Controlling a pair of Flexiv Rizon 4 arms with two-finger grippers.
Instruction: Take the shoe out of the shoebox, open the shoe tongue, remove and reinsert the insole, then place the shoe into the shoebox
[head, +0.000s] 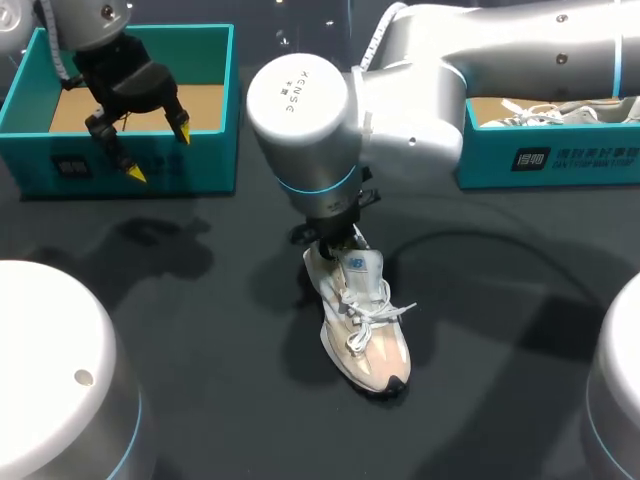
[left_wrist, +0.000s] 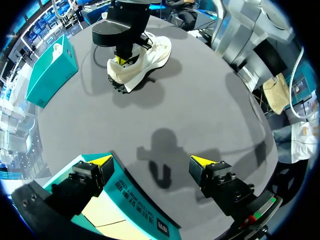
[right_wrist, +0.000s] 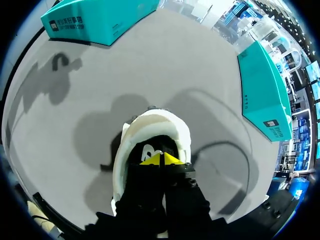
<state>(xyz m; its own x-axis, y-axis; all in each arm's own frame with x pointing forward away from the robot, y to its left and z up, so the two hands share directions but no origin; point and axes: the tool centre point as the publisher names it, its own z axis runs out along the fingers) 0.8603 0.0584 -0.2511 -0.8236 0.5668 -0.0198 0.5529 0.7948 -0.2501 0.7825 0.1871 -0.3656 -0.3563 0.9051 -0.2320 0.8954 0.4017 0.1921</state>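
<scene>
**A:** Where is the cream-and-white lace-up sneaker (head: 365, 320) sitting?

**B:** It is standing upright on the dark grey table (head: 500, 330), outside both boxes, with its heel end facing the boxes at the far edge and its laces lying loose over the tongue.

**A:** What is the right gripper (right_wrist: 161, 160) doing?

**B:** It is reaching down into the sneaker's heel opening. Its two yellow tips are pressing together inside the collar. I cannot tell whether anything thin is lying between them.

**A:** And the left gripper (head: 160, 150)?

**B:** It is hovering well apart from the sneaker, above the front wall of the open teal cardboard shoebox (head: 200, 160). Its fingers are spreading wide and holding nothing. One tip is hanging over the box's front wall and the other over the table just outside the wall.

**A:** Anything else on the table?

**B:** A second teal box (head: 540, 150) is sitting at the far right, with another pale shoe (head: 540, 110) lying inside it.
</scene>
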